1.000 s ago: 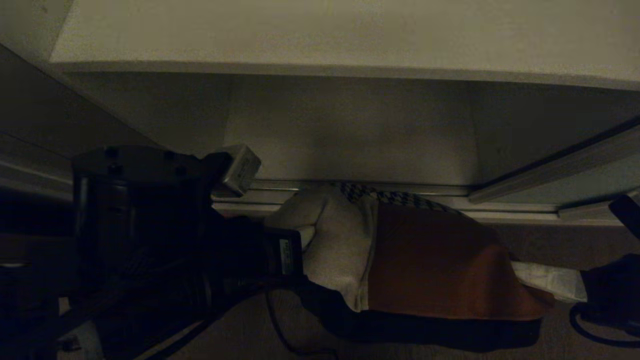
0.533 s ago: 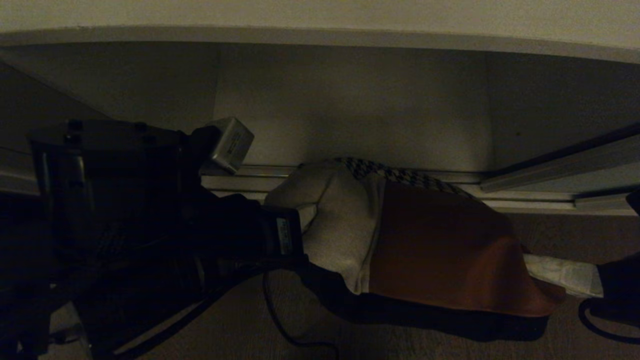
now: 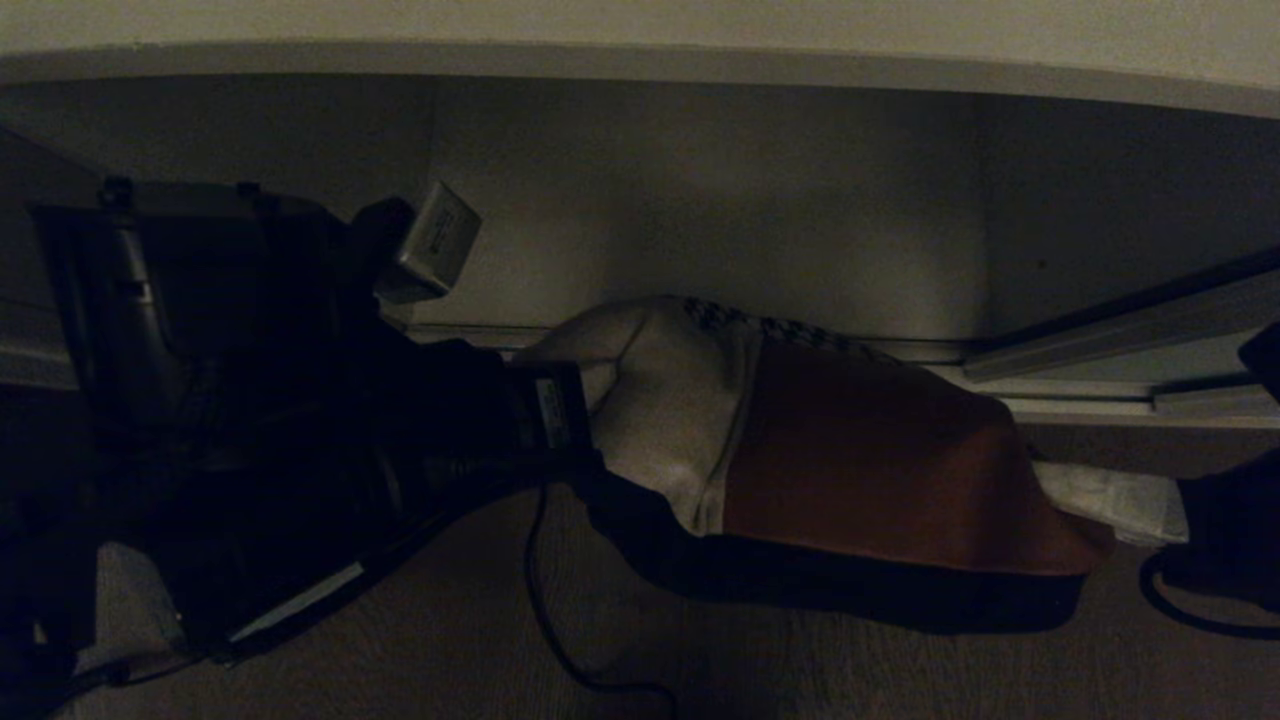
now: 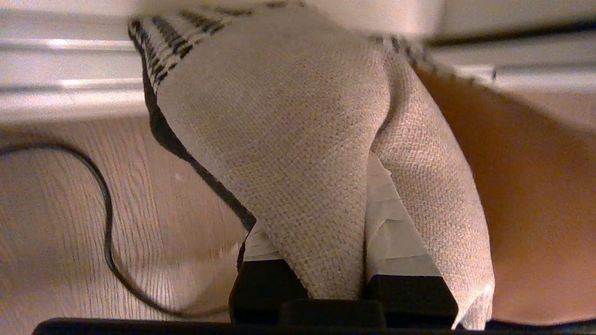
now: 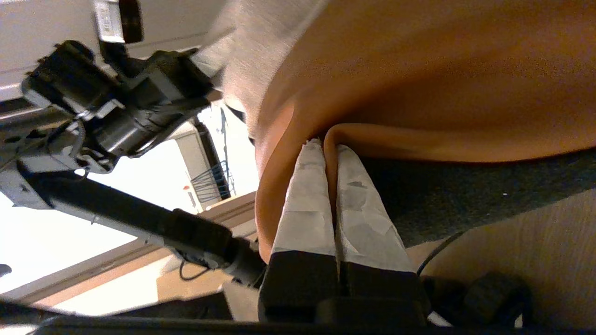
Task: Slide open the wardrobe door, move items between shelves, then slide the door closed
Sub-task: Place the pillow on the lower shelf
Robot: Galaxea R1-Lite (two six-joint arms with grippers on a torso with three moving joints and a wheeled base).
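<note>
- Cushion [image 3: 850, 450], big and square, patched in beige fabric, rust-brown leather-like fabric and houndstooth, is held clear of the wood-grain floor [image 4: 56, 209], in front of the wardrobe's pale bottom track [image 3: 1080, 408]
- Beige corner is pinched by the left gripper [image 4: 326, 260]; rust-brown corner is clamped by the right gripper [image 5: 333, 195]
- Transfer between shelves is judged under way
- Next, a level two-handed lift toward the off-white shelf [image 3: 640, 60] is called for, both grips kept tight

The left gripper [image 4: 326, 260] reaches in from the left, fingers [image 4: 400, 232] clamped tight; the right gripper [image 5: 328, 200] from the right, fingers pinched together.
</note>
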